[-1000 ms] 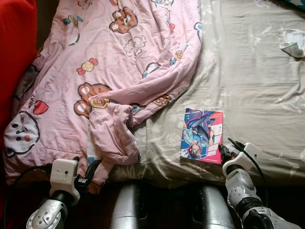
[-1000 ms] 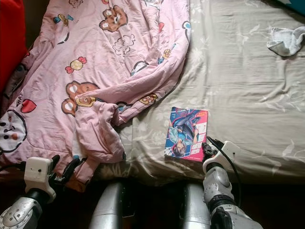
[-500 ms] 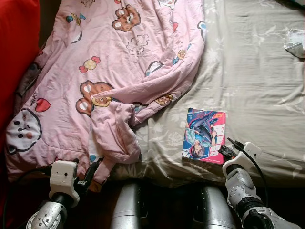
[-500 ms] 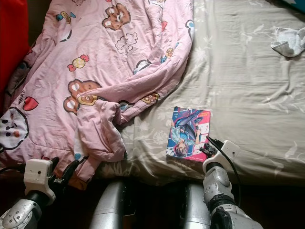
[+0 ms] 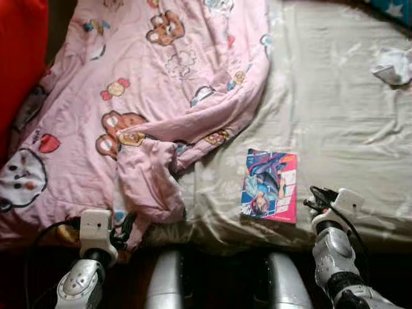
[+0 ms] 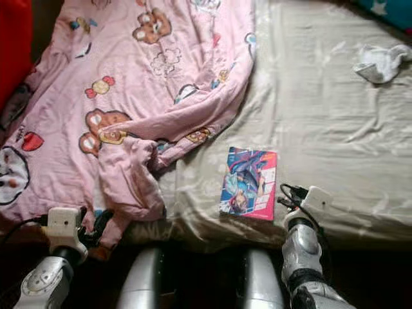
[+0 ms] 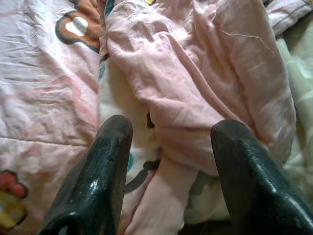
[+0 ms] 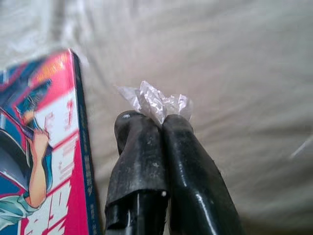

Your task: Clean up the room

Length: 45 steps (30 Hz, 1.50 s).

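Ok, status, left to right. Red fabric (image 5: 19, 58) at the far left edge, beside the bed. Pink quilt (image 5: 154, 84) with cartoon bears and candies covers the left half of the bed, rumpled, one folded lump (image 5: 151, 187) hanging toward the near edge.

My left gripper (image 7: 168, 147) hovers above the near edge of the bed, right at that lump. Fingers (image 7: 105, 161) spread wide, nothing between them; pink fabric lies just past the tips. Can't tell if the tips touch it.

Centre: my two silver legs (image 5: 168, 283) at the bottom of the head view, against the bed edge.

Right of the quilt, the beige sheet (image 5: 335, 116) is bare and wrinkled. A comic book (image 5: 270, 185) with a pink-and-blue cover lies flat on it near the front edge, just right of the quilt's hem.

My right gripper (image 8: 156, 122) is just beside the book's right edge, over the sheet. Fingers (image 8: 183, 147) pressed together, pinching a small crumpled piece of clear plastic wrapper (image 8: 156, 100) at the tips. The wrapper sticks out past the fingertips; book spine runs alongside, close but apart from the fingers.

Far right, toward the back of the bed: a crumpled white cloth (image 5: 393, 64) on the sheet, well apart from everything else. A teal patch with a star (image 6: 386, 9) in the top right corner.
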{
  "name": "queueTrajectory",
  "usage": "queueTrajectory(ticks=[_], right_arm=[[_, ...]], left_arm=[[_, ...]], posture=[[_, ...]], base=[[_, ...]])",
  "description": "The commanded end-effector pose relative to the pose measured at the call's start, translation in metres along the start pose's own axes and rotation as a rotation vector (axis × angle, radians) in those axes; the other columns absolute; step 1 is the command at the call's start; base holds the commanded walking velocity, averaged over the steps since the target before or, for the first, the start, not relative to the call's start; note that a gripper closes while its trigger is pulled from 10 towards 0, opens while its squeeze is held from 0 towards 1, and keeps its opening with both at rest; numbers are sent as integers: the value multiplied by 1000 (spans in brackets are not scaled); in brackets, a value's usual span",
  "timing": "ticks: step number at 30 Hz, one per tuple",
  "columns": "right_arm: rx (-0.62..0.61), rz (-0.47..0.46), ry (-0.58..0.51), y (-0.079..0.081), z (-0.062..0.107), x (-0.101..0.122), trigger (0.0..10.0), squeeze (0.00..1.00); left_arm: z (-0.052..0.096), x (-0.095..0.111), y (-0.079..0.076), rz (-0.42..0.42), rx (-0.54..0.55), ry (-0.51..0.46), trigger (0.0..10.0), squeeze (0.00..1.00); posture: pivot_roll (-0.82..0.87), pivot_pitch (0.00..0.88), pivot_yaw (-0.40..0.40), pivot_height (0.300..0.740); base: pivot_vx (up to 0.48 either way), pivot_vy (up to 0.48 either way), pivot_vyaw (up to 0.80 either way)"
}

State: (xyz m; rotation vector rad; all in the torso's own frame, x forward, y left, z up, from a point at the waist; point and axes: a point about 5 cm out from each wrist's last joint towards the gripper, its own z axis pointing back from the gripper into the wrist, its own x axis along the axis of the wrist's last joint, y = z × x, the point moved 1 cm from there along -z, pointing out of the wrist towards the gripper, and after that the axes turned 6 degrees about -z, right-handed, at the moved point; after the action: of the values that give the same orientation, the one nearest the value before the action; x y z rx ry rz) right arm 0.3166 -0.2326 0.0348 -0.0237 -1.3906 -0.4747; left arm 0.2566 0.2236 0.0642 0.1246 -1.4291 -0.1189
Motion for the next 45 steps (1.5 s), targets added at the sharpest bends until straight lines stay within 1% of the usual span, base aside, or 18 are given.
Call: queueTrajectory(ticks=[1,3,4,5,8,10,12,15,16,19,20,25,30,34,35,38,43,45], right_arm=[[37,32,-9,-1,9,-9,0,0],[40,30,-16,-2,10,-9,0,0],[68,40,-31,0,12,-9,1961,0],[112,65,-50,1,18,-10,10000,0],[167,94,-60,0,30,-18,10000,0],[166,117,-47,-7,38,-24,10000,0],[137,102,-22,-20,47,-32,10000,0],[106,96,0,-30,54,-40,10000,0],[89,114,57,-37,59,-50,10000,0],[73,121,135,-44,66,-63,10000,0],[73,121,135,-44,66,-63,10000,0],[41,134,279,-51,75,-86,10000,0],[28,144,327,-54,79,-93,10000,0],[12,160,410,-60,88,-105,10000,0],[-4,160,457,-63,93,-112,10000,0],[-20,171,515,-67,101,-120,10000,0],[-62,202,695,-76,128,-145,10000,0],[-66,202,718,-77,132,-148,10000,0]], left_arm=[[5,-24,5,12,49,74,10000,0],[4,-25,5,15,53,76,10000,0],[3,-28,4,18,57,79,10000,0],[1,-31,4,24,65,87,10000,0],[-2,-38,4,38,83,103,10000,0],[-3,-40,5,43,96,106,10000,0],[-5,-43,6,45,103,108,10000,0],[-6,-47,5,46,98,117,10000,0],[-7,-51,4,50,92,135,10000,0],[-8,-60,2,40,87,166,10000,0],[-8,-60,2,40,87,166,10000,0],[-2,-80,4,37,84,257,10000,0],[1,-89,6,37,79,300,10000,0],[7,-103,4,31,60,386,10000,0],[12,-111,3,26,54,443,10000,0],[17,-119,2,28,51,492,10000,0],[37,-142,-4,14,27,650,10000,0],[42,-147,-7,-1,12,687,10000,0]], posture=[[14,136,38,635],[14,136,38,635],[0,121,27,635],[-15,98,18,635],[-29,75,8,635],[-35,57,3,635],[-45,44,4,635],[-49,38,6,645],[-55,35,8,655],[-61,31,16,675],[-61,31,16,675],[-56,10,17,715],[-50,0,14,740],[-49,0,13,740],[-47,0,9,740],[-48,0,10,740],[-44,0,9,740],[-43,0,9,740]], base=[[0,0,0],[0,0,0],[0,0,0],[0,0,0],[0,0,0],[0,0,0],[0,0,0],[0,0,0],[0,0,0],[0,0,0],[0,0,0],[0,0,0],[0,0,0],[0,0,0],[0,0,0],[0,0,0],[0,0,0],[0,0,0]])
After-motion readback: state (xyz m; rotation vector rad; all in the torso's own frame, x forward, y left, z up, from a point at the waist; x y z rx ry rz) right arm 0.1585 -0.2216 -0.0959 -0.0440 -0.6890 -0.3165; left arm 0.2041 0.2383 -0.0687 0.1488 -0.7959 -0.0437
